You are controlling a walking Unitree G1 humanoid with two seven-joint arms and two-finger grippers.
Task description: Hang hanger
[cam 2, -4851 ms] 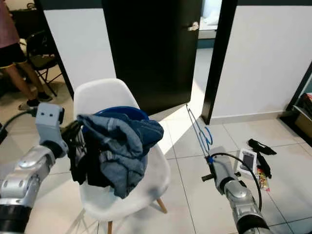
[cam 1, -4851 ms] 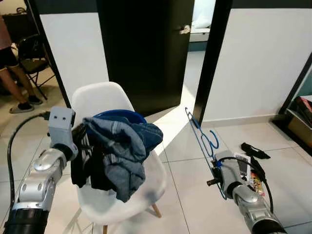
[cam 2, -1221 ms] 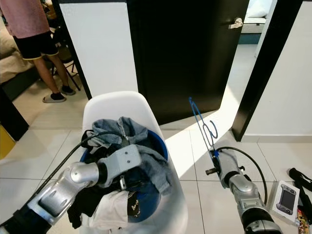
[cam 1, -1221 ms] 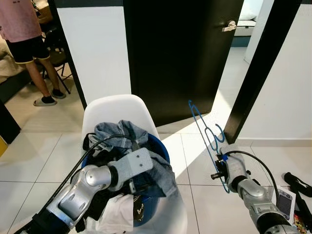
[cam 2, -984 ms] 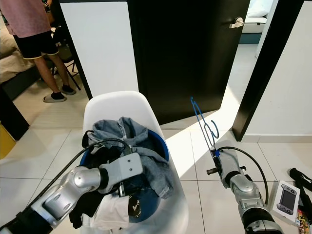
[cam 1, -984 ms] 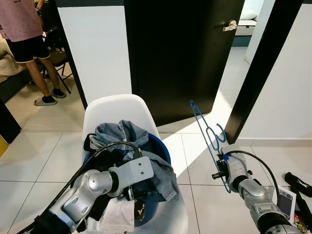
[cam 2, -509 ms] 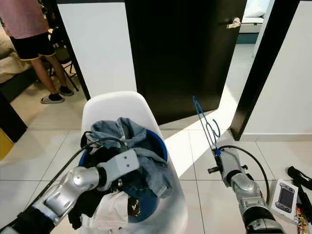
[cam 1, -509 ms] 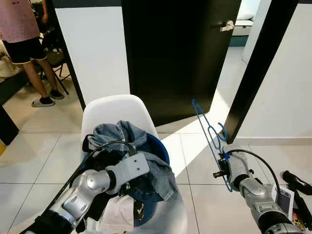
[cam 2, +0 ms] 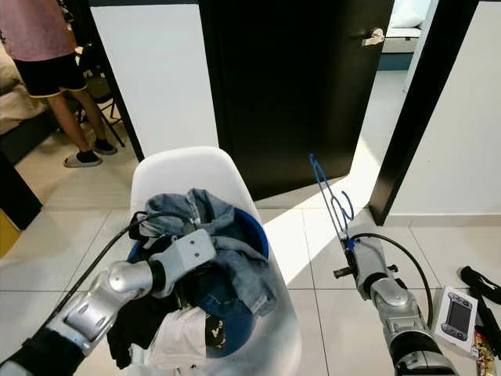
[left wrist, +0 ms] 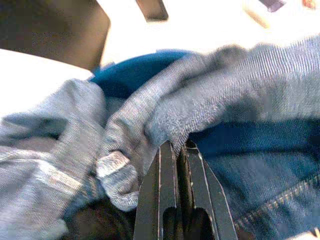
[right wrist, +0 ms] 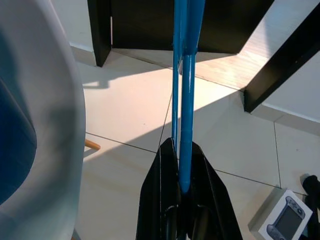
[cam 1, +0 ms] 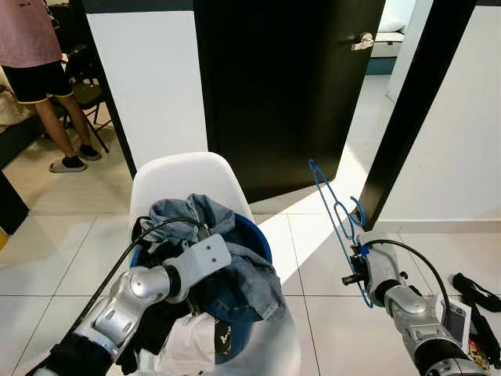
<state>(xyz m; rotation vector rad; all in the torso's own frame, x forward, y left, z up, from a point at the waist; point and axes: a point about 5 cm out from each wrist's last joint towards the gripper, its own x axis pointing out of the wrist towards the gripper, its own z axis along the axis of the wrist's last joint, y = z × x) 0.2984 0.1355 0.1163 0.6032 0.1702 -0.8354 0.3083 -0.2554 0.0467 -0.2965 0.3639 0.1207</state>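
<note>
— Pale floor tiles (cam 1: pixel 70 235) run to a black door (cam 1: pixel 274 86) at the far side, with a person (cam 1: pixel 35 55) standing far left. Where's the hanger?

— The blue hanger (cam 1: pixel 338 223) stands upright to the right of the white chair (cam 1: pixel 180 176), pinched at its lower end by the right gripper (right wrist: pixel 181 165).

— And the left gripper (left wrist: pixel 176 152)?

— Over the blue basin (cam 2: pixel 246 227) on the chair, fingers clamped on a fold of the denim garment (left wrist: pixel 200 100) (dark clothes lie beneath).
</note>
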